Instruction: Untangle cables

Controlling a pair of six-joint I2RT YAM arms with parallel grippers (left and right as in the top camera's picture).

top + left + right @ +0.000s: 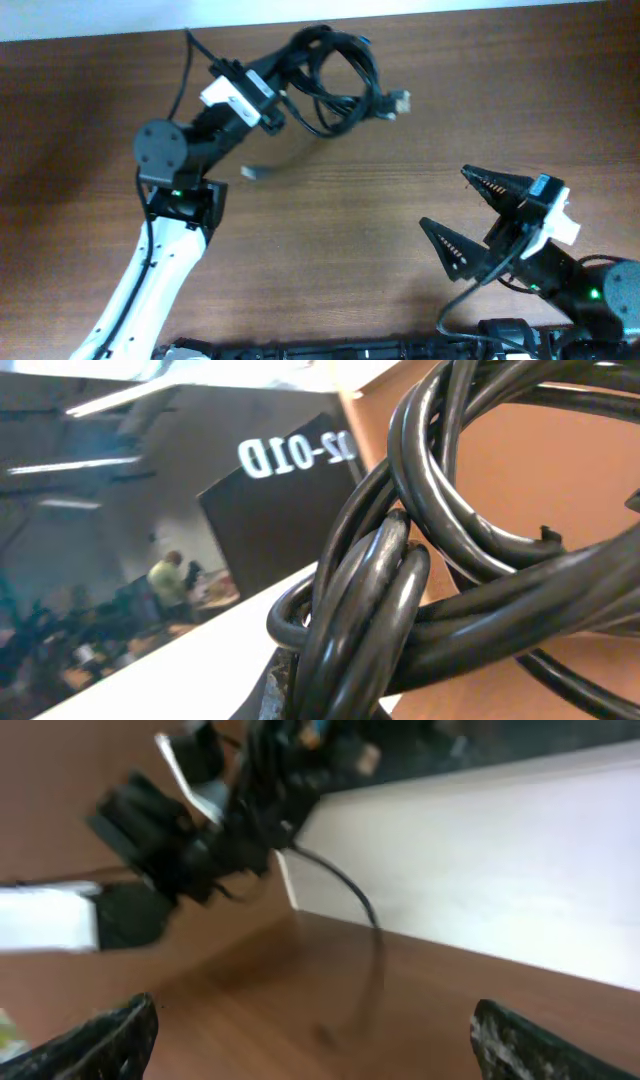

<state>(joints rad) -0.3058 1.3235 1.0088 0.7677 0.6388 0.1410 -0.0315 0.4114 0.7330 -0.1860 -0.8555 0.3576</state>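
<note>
the left arm (pixel 150 285) has a long white link, a round black joint housing (pixel 160 148), a boxy black bracket (pixel 190 208) with a small green light (pixel 178 193), and a white wrist block (pixel 232 95). the right gripper (pixel 444 197) has black triangular fingers (pixel 500 185) with ridged inner edges, a white piece (pixel 563 222) and a blue mark (pixel 543 183).

Open passage: table (pixel 340 235) centre, between both arms. Obstructions: cables (pixel 335 70) bunched at far centre; left arm (pixel 165 150) across the left side.
</note>
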